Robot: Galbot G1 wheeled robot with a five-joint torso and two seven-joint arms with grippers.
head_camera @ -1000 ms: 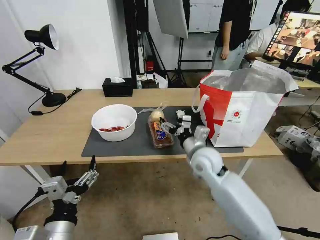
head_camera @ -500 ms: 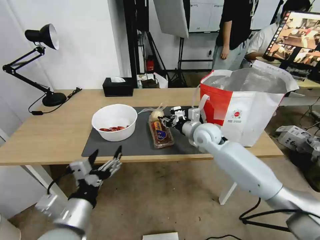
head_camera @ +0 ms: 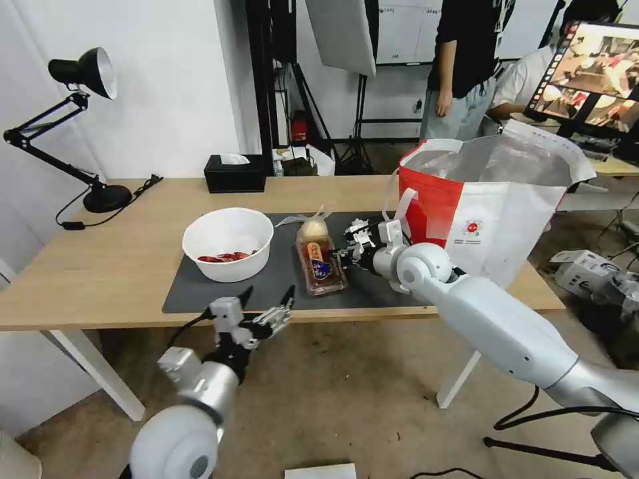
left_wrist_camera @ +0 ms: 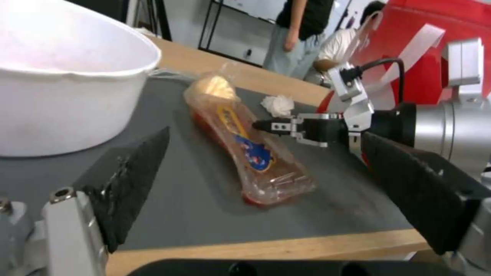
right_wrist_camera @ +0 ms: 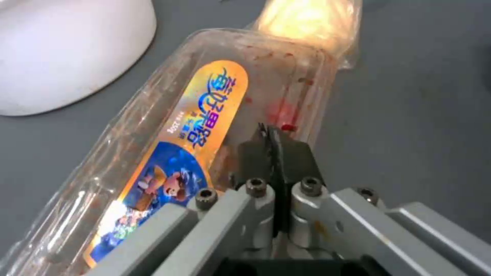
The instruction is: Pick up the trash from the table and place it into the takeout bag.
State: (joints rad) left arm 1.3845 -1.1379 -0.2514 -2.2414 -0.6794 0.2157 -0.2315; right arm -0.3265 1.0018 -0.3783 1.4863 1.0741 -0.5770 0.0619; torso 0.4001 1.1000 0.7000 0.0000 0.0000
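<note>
Right gripper [head_camera: 347, 247] low over the dark mat, fingers [right_wrist_camera: 274, 153] pressed together at the clear tray's [head_camera: 321, 266] edge, bagged bun [head_camera: 313, 229] touching the tray's far end, white bowl [head_camera: 228, 243] beside, takeout bag [head_camera: 492, 213] on table [head_camera: 100, 266], left gripper [head_camera: 266, 305] at table's front edge, fingers apart.

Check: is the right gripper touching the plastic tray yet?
Cannot tell. In the right wrist view the right gripper, fingers shut, overlaps the tray's edge, but neither contact nor a gap shows. In the left wrist view its tip sits at the tray's side.
</note>
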